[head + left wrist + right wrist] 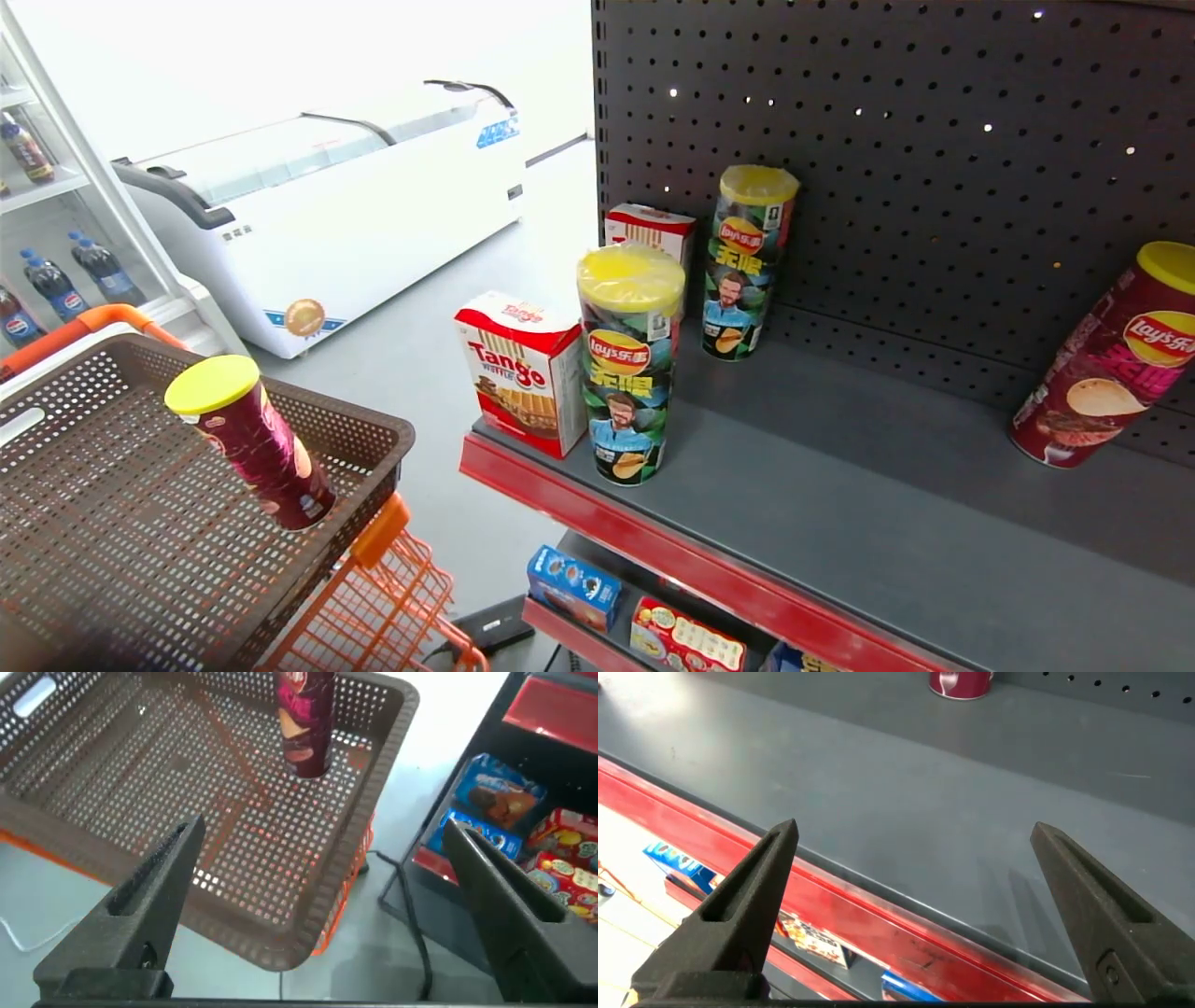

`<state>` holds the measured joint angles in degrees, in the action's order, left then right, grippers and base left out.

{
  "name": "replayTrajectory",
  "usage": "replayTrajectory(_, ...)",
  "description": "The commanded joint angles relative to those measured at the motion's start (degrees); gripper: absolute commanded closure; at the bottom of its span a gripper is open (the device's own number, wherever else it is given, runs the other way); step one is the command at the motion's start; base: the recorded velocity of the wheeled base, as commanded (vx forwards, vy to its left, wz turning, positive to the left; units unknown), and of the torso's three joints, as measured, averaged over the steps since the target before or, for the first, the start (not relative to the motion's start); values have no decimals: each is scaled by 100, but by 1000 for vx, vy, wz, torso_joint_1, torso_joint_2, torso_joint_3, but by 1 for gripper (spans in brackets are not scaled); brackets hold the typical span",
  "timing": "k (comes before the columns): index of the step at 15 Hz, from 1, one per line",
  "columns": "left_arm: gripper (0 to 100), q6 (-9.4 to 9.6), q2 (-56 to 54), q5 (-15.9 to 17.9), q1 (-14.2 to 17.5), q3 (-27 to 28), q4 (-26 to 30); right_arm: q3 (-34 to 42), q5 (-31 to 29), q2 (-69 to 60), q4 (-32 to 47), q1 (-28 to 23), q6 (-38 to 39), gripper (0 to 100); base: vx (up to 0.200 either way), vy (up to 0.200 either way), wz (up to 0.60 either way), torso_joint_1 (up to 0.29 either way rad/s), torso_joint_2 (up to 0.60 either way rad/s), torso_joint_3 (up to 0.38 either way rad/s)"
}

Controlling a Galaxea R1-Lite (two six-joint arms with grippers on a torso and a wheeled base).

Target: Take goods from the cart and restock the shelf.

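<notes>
A dark grey metal shelf (pixel 840 504) with a red front edge stands beside an orange wire cart (pixel 373 597). The left gripper (pixel 322 831) hangs wide open and empty above the cart's brown perforated plastic basket (pixel 271 943). In the basket stands a maroon chip can with a yellow lid (pixel 306 719). The right gripper (pixel 915 833), also wide open and empty, hovers over the shelf's front part.

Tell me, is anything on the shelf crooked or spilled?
Nothing is spilled or broken. The red chips can far right on the shelf looks tilted toward the pegboard, but I cannot tell whether it leans.
</notes>
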<state>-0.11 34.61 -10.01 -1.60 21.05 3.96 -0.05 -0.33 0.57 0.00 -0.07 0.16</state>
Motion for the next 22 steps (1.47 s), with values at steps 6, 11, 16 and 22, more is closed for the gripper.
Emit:
replayTrajectory(6,0,565,3562,720,1276,373,-2374,5,-2,4,0,-1,2,0,0,0,0,0,0,0)
replayTrajectory(11,0,609,5082,676,1223,329,-4360,-4,-2,4,0,-1,2,0,0,0,0,0,0,0)
replayTrajectory(16,0,600,6005,-71,538,408,-5081,-4,-2,4,0,-1,2,0,0,0,0,0,0,0)
replayTrajectory(22,0,600,6770,-98,573,584,-5828,5,-2,4,0,-1,2,0,0,0,0,0,0,0)
